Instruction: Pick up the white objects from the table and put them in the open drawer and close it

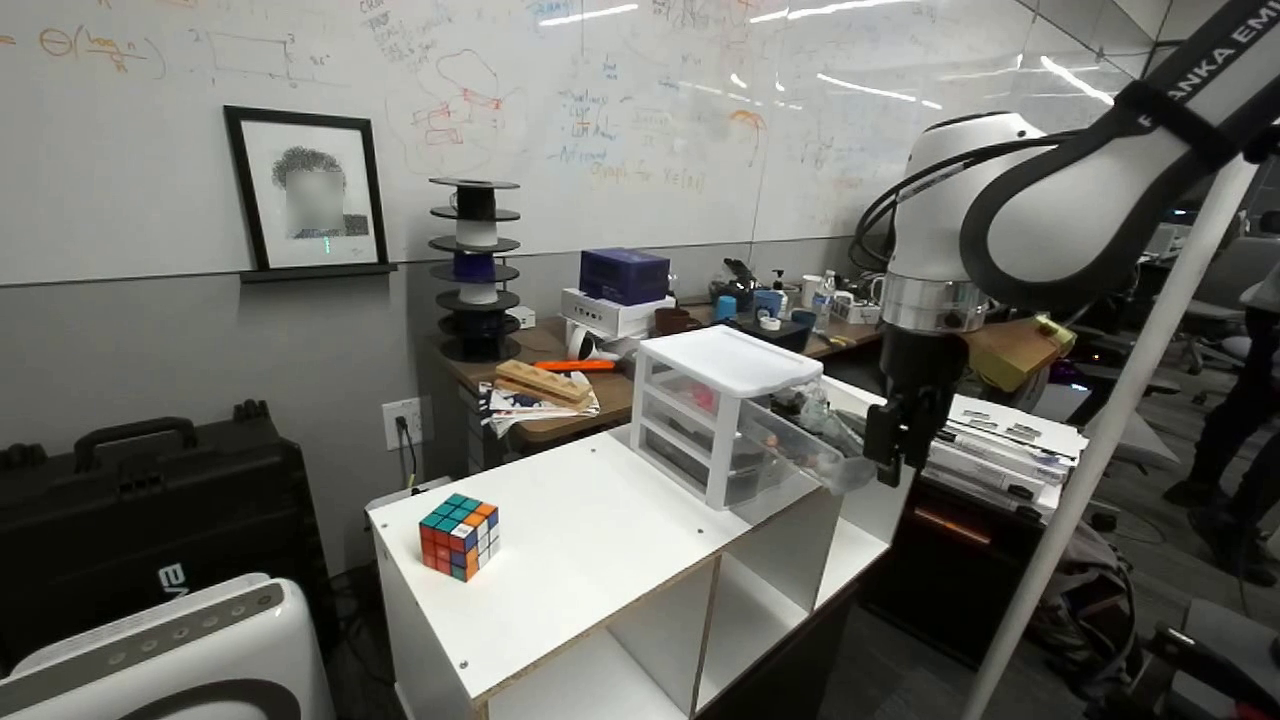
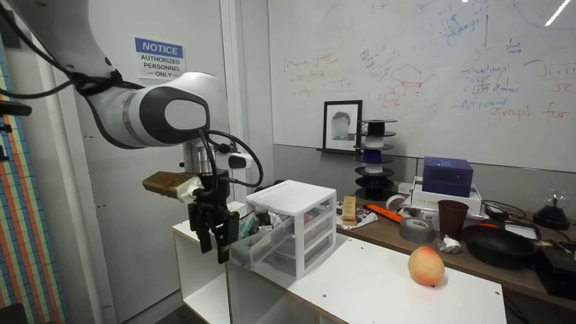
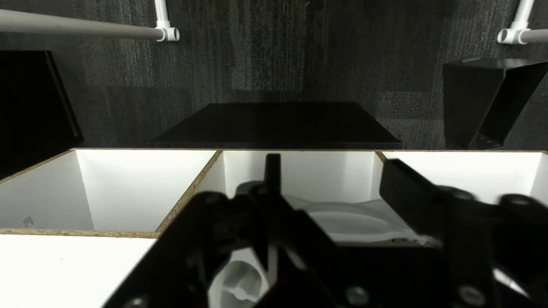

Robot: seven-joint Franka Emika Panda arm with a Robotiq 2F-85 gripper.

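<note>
The translucent drawer (image 1: 795, 452) is pulled out of the white desktop unit (image 1: 735, 362) on the white table (image 1: 570, 570). The drawer (image 2: 270, 245), unit (image 2: 292, 198) and table (image 2: 373, 288) also show in an exterior view. My gripper (image 1: 896, 468) points down at the drawer's front edge; I cannot tell whether it touches. In an exterior view its fingers (image 2: 214, 255) stand just outside the drawer front. In the wrist view the gripper (image 3: 332, 164) is open with a wide gap, the drawer front (image 3: 351, 218) below and between its fingers. No other white objects can be made out on the table.
A multicoloured puzzle cube (image 1: 460, 537) stands on the table in an exterior view. A peach-like fruit (image 2: 425, 266) shows on it in an exterior view. Open cubbies (image 3: 145, 188) lie below the tabletop. A cluttered brown desk (image 2: 382, 234) stands behind. A white pole (image 1: 1110, 440) stands near the arm.
</note>
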